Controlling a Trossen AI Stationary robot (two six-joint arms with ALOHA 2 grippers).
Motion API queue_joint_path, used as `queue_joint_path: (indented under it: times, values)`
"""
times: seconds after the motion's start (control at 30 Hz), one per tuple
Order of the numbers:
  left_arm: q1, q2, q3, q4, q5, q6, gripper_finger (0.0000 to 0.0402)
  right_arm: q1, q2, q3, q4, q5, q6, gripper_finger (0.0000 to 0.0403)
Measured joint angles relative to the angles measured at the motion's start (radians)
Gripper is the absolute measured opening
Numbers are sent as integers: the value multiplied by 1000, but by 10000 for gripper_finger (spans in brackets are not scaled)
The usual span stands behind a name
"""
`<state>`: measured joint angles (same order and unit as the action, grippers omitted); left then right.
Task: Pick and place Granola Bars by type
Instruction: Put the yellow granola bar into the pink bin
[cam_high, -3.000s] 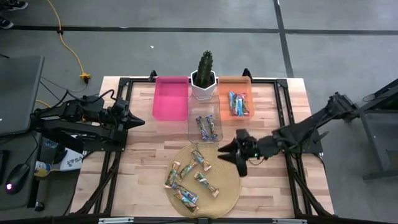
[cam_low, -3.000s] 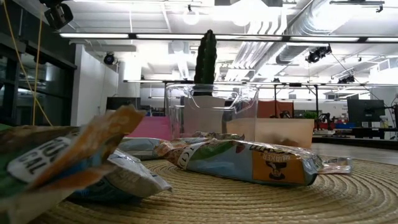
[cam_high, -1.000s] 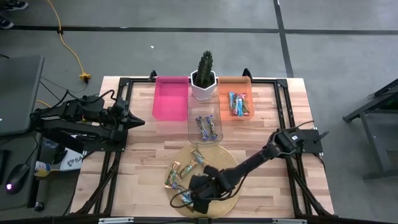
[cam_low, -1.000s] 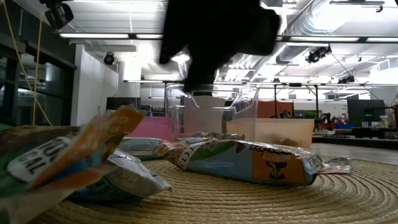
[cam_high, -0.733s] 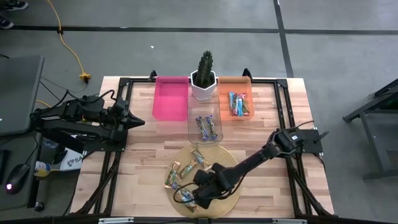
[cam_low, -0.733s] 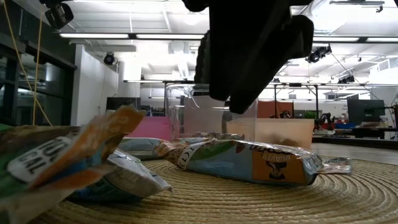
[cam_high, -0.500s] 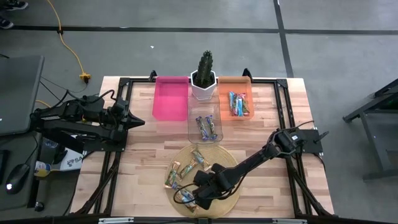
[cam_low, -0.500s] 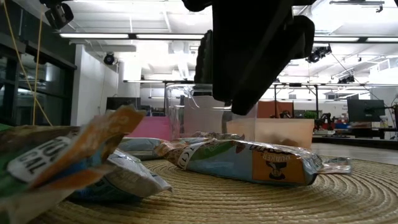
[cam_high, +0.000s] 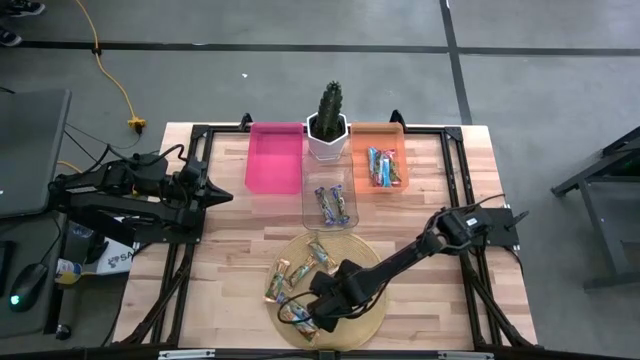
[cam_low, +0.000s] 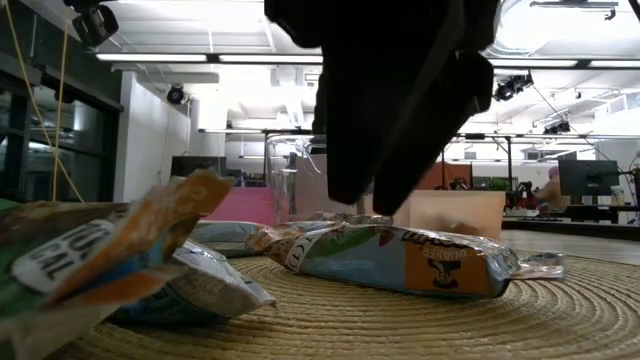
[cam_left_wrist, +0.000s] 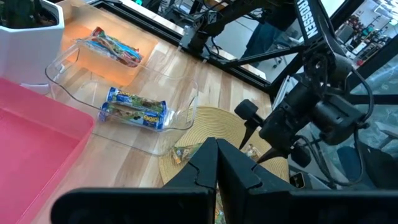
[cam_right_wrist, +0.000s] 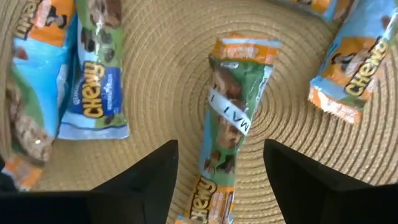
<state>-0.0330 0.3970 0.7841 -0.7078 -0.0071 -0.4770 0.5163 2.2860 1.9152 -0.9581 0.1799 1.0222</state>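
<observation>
High view, left arm: left gripper (cam_high: 222, 193) waits at the table's left edge, well apart from the mat, fingers pressed together.
Pink bin (cam_high: 274, 157): no bars visible inside.
Clear bin (cam_high: 331, 202): holds two blue-wrapped bars (cam_high: 330, 205); stands between the pink bin and the orange one, in front of the potted cactus (cam_high: 328, 120).
Orange bin (cam_high: 380, 156): holds several bars (cam_high: 381, 166), count unclear.
Woven mat (cam_high: 372, 312): the remaining granola bars (cam_high: 296, 280) lie scattered on it.
Right gripper (cam_high: 308, 313): lowered over the mat's near side, jaws about half open, nothing held.
Right wrist view: one green-and-orange bar (cam_right_wrist: 232, 121) lies lengthwise in the gap between the fingers (cam_right_wrist: 146, 182), which do not touch it.
Low view: the right gripper (cam_low: 395, 110) blocks only part of the bins behind.
</observation>
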Motion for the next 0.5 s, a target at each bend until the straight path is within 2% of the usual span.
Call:
queue_joint_path:
  times: [0.5]
  values:
    - [0, 0, 0, 2, 0, 0, 1, -1, 67, 1, -7, -29, 58, 220]
